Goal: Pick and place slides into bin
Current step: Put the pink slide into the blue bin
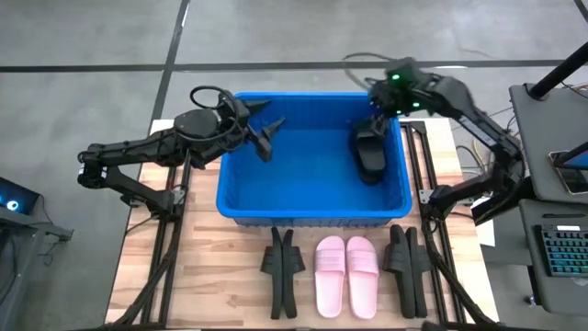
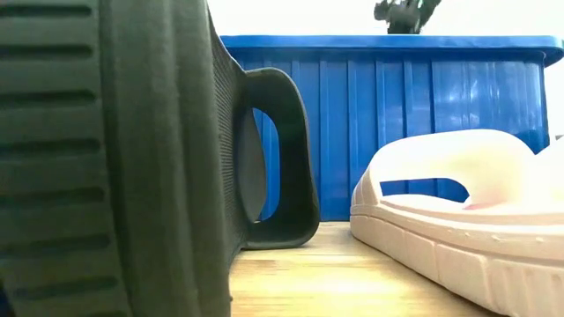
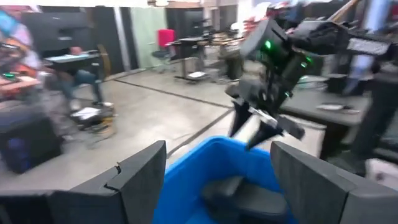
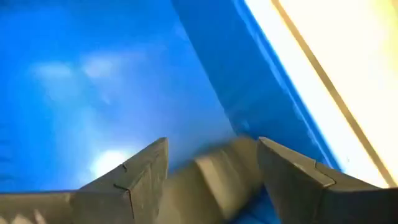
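Note:
The blue bin [image 1: 312, 198] stands in the middle of the table. Black slides [image 1: 369, 154] lie on its floor by the right wall and also show in the left wrist view [image 3: 239, 198]. My right gripper [image 1: 375, 121] hangs open above them, touching nothing. In its wrist view [image 4: 211, 163] a blurred slide [image 4: 217, 177] shows beyond the fingers. My left gripper [image 1: 266, 138] is open and empty over the bin's left side, as its wrist view shows [image 3: 217, 171]. A black pair [image 1: 282, 267], a pink pair [image 1: 346, 274] and another black pair [image 1: 407, 267] rest on the table in front of the bin.
The two black pairs stand on edge, and the pink pair lies flat, soles down. The low view shows one black slide [image 2: 115, 158] very close, a pink slide [image 2: 458, 211] and the bin wall [image 2: 397, 114]. Black frame rails run along both sides of the table.

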You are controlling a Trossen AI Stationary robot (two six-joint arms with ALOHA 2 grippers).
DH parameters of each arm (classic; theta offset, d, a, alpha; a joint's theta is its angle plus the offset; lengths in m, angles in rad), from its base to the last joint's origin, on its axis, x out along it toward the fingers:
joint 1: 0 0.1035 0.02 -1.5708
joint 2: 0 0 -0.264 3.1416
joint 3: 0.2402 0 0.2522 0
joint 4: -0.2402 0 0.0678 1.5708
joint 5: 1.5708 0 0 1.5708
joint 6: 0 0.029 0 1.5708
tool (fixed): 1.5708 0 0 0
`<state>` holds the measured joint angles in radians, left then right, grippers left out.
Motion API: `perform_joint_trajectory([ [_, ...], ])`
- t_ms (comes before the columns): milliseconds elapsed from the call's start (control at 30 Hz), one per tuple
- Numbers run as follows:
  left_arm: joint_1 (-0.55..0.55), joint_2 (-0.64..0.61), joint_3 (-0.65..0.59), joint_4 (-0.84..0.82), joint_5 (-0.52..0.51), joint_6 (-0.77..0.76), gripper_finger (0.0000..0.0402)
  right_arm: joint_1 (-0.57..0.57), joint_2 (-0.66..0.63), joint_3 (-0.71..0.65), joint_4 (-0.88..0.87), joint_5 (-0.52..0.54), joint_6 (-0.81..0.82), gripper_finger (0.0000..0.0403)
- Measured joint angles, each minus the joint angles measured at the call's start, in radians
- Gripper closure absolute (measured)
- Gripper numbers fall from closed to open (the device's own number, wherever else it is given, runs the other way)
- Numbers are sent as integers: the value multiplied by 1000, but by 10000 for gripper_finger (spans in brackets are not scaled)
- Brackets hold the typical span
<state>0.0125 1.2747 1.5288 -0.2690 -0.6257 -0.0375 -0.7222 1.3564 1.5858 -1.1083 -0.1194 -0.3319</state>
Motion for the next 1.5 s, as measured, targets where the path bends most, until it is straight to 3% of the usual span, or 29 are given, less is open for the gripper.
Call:
perform_joint_trajectory([
  [133,-5,0,0,8,85,-41,130,37,-90,18,25,-100,71,169],
  [400,-23,0,0,7,121,-89,130,198,-263,18,47,-98,239,177],
  [733,-29,-34,0,-10,123,-166,130,509,-368,18,8,47,473,177],
  [933,-29,-45,0,-33,124,-166,130,686,-339,18,7,99,592,177],
  [1133,-29,-79,0,-184,124,-158,130,839,-258,17,10,148,713,177],
  [1500,-26,-152,0,-418,120,-160,130,1006,-80,17,3,172,936,177],
])
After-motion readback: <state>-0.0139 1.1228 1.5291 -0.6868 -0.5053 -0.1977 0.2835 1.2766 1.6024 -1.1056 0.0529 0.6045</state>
